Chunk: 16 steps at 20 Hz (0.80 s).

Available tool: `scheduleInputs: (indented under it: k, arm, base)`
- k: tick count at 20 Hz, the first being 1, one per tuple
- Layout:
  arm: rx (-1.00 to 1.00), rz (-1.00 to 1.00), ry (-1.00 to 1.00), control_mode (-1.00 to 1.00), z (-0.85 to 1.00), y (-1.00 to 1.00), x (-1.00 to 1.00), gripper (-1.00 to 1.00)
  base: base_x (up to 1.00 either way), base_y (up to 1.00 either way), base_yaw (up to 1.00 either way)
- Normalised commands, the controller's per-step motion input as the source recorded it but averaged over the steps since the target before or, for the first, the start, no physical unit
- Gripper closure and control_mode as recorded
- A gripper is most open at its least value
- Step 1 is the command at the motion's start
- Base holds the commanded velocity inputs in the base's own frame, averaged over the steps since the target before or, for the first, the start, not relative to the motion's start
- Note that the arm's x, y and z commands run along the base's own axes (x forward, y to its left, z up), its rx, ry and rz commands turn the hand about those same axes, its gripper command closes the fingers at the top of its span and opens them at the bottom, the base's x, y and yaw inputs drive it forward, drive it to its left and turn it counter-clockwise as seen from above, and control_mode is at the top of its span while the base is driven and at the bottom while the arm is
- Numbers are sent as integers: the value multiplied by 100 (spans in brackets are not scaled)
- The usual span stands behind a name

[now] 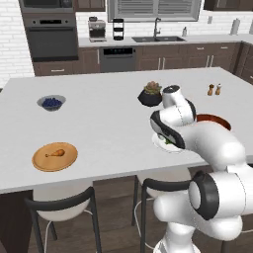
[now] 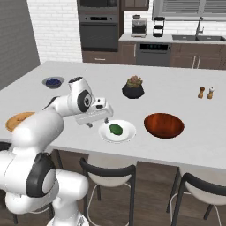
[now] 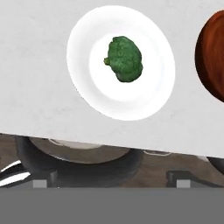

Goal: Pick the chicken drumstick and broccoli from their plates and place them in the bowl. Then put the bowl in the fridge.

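Observation:
The broccoli lies on the white plate near the counter's front edge. In the right base view my gripper hovers just left of the white plate and the broccoli, open and holding nothing. Its fingertips stand wide apart in the hand view. To the right of the plate sits the reddish-brown bowl, with nothing in it. The chicken drumstick rests on the wooden plate far to the left. The fridge is out of view.
A grey bowl of blueberries, a black succulent pot and two shakers stand farther back on the counter. Dark stools sit under the front edge. A wall oven is in the back wall.

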Motion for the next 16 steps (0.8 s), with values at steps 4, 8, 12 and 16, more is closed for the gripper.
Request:
scheduleInputs:
  k: [4, 8, 12, 16]
  arm:
    - [0, 0, 0, -100, -33, -18, 24, -100]
    - [0, 0, 0, -100, -41, -16, 30, -100]
    - [0, 0, -1, -100, -34, 0, 38, -100]
    - [0, 0, -4, -100, -27, 0, 13, -100]
  base:
    - [0, 0, 0]
    - [0, 0, 0]
    - [0, 0, 0]
    - [0, 0, 0]
